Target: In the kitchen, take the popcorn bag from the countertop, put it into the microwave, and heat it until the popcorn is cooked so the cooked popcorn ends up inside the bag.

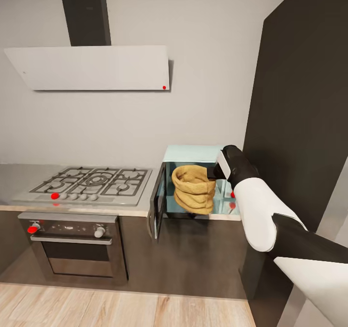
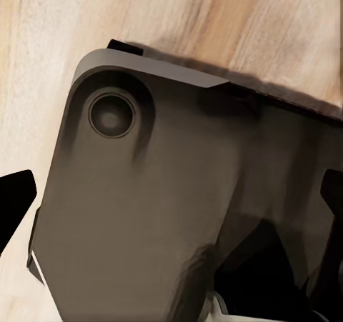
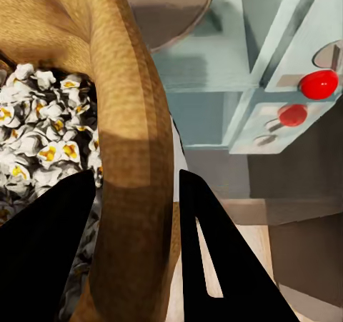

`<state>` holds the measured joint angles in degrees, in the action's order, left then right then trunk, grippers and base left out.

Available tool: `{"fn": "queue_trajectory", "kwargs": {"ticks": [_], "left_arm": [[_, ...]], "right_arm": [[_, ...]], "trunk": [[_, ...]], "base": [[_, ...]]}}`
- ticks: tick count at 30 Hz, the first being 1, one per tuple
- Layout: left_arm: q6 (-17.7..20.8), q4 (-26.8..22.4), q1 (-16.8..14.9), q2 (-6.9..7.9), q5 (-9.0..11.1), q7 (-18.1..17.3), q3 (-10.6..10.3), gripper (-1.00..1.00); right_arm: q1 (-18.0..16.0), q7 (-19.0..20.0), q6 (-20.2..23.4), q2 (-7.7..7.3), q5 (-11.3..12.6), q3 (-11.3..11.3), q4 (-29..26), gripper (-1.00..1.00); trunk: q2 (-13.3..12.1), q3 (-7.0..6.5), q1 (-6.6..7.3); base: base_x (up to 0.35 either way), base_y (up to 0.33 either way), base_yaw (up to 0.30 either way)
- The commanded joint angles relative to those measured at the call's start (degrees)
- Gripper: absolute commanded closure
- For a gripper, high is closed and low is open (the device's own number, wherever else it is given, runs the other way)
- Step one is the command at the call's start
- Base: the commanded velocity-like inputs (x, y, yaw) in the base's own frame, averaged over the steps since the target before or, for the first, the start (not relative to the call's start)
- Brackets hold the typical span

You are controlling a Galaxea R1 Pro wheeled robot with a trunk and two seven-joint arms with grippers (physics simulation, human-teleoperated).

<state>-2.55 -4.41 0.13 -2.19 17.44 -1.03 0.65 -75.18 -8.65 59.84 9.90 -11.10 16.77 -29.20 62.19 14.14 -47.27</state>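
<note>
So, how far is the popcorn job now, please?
Not done yet: the bag is off the countertop, and white popped popcorn fills it. In hand: the right gripper pinches the bag's rim at the microwave, whose door stands open. Left: I cannot tell whether the bag is going in or coming out.

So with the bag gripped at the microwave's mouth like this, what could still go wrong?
1. The right gripper pinches only the popcorn bag's soft rim, one finger inside, one outside; the rim could buckle and slip free.
2. The bag is open and full of popped corn; tilting it may spill kernels.
3. The microwave door stands open beside the bag, so a sideways move could knock it.
</note>
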Motion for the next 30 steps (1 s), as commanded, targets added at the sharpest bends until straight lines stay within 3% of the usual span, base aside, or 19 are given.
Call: {"fn": "queue_trajectory", "kwargs": {"ticks": [1,9,15,23,30], "left_arm": [[-0.08,-0.07,0.01,0.00,0.33,-0.11,0.03,-1.00],[-0.08,-0.07,-0.02,0.00,0.33,-0.10,0.05,-1.00],[-0.08,-0.07,-0.01,0.00,0.37,-0.10,0.05,-1.00],[-0.08,-0.07,0.01,0.00,0.34,-0.08,0.05,-1.00],[-0.08,-0.07,-0.02,0.00,0.36,-0.08,0.05,-1.00]], "right_arm": [[-0.05,0.12,0.16,0.09,-0.40,0.47,-0.07,1.00],[-0.05,0.12,0.16,0.09,-0.41,0.46,-0.07,1.00],[-0.05,0.18,0.16,0.09,-2.06,0.62,0.10,1.00],[-0.05,0.26,0.16,-0.04,-1.79,0.72,0.94,1.00],[0.29,0.51,0.16,-1.98,-1.81,0.81,1.84,1.00]], "trunk": [[0.03,0.07,-0.03],[0.03,0.07,-0.03],[0.03,0.07,-0.03],[0.03,0.07,-0.03],[0.03,0.07,-0.03]], "base": [[0.300,0.000,0.000],[0.303,0.000,0.000],[0.039,0.000,0.000],[0.001,0.000,0.000],[0.000,0.000,0.000]]}}
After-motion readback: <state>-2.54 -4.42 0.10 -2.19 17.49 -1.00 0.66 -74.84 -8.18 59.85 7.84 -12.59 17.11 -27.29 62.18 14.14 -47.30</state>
